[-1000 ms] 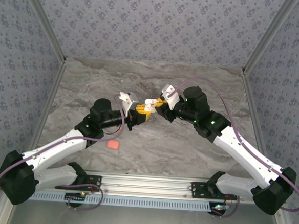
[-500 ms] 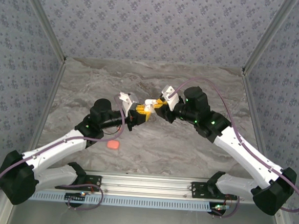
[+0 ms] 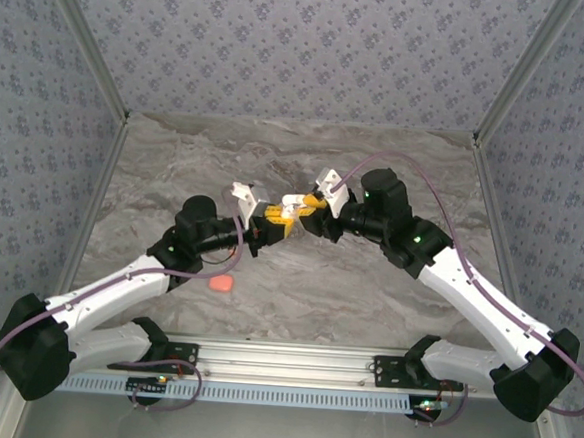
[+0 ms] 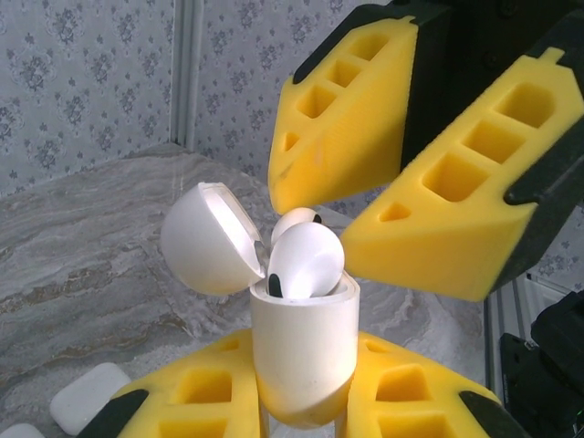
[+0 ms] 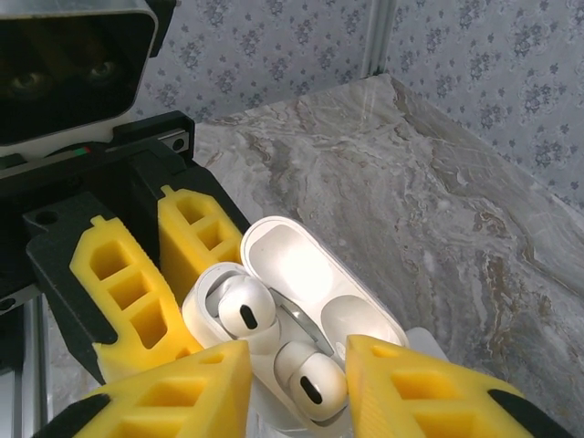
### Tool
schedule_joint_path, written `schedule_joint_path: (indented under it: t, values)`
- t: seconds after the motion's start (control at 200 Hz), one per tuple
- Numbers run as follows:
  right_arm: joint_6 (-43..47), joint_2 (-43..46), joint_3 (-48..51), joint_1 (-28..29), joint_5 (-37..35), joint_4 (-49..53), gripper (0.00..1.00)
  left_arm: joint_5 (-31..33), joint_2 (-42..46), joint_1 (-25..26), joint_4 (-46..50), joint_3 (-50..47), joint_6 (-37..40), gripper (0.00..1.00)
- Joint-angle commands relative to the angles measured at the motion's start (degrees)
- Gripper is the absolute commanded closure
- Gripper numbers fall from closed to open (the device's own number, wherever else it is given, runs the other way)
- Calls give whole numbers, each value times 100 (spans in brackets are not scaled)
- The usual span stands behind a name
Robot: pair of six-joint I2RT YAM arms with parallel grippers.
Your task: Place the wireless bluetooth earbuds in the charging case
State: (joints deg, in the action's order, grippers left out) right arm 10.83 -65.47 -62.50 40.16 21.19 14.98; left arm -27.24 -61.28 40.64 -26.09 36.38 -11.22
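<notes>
My left gripper [image 4: 304,406] is shut on the body of a white charging case [image 4: 304,351] and holds it upright above the table. The lid [image 4: 208,239] is swung open. Two white earbuds sit in the case's sockets: one [image 5: 245,308] on the side toward the left gripper's fingers, the other [image 5: 310,383] between my right gripper's fingers [image 5: 420,392]. The right gripper [image 5: 298,365] is open and hovers just over the case, its jaws spread to either side of that earbud. In the top view both grippers meet at mid-table around the case [image 3: 288,217].
A small coral-red piece [image 3: 224,283] lies on the marble table [image 3: 367,294] in front of the left arm. A white rounded case [image 4: 89,397] lies on the table under the left gripper. Patterned walls enclose the table on three sides.
The right gripper has shifted slightly over the case. The left gripper still holds the open case in nearly the same place.
</notes>
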Motion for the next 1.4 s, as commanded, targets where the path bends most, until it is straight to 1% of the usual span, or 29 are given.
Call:
schedule_joint_path:
  t: [0.0, 0.15, 0.31, 0.37, 0.435, 0.485, 0.595, 0.715, 0.845, 1.004, 1.169, 1.394]
  values:
    - [-175, 131, -172, -73, 322, 210, 60, 6, 90, 11, -573, 84, -64, 100]
    - [-509, 272, -363, -330, 557, 197, 49, 14, 90, 12, -633, 64, -77, 100]
    - [-1091, 536, -195, -864, 1320, -173, 38, -16, 93, 14, -702, 56, -105, 100]
    - [-1347, 624, -18, -1070, 1576, -426, 32, -53, 89, 8, -740, 54, -115, 100]
    - [-1541, 653, 105, -1229, 1704, -519, 23, -96, 87, 9, -782, 61, -140, 100]
    - [-1637, 612, 132, -1305, 1826, -492, 16, -144, 90, 13, -808, 71, -159, 100]
    - [-1951, 408, 200, -1354, 2370, -677, 0, -245, 90, 14, -867, 80, -193, 100]
    - [-2232, 64, 179, -1252, 2767, -886, 0, -302, 64, 8, -872, 116, -196, 100]
    - [-2224, -246, 43, -1056, 2915, -879, 0, -343, 24, 18, -882, 157, -206, 100]
    - [-2184, -410, -150, -858, 3127, -907, 0, -335, -25, 22, -815, 220, -200, 100]
    - [-2054, -358, -244, -772, 3295, -895, 0, -283, -58, 23, -772, 246, -171, 100]
    - [-1834, -37, -173, -758, 3096, -885, 1, -256, -86, 23, -723, 257, -148, 100]
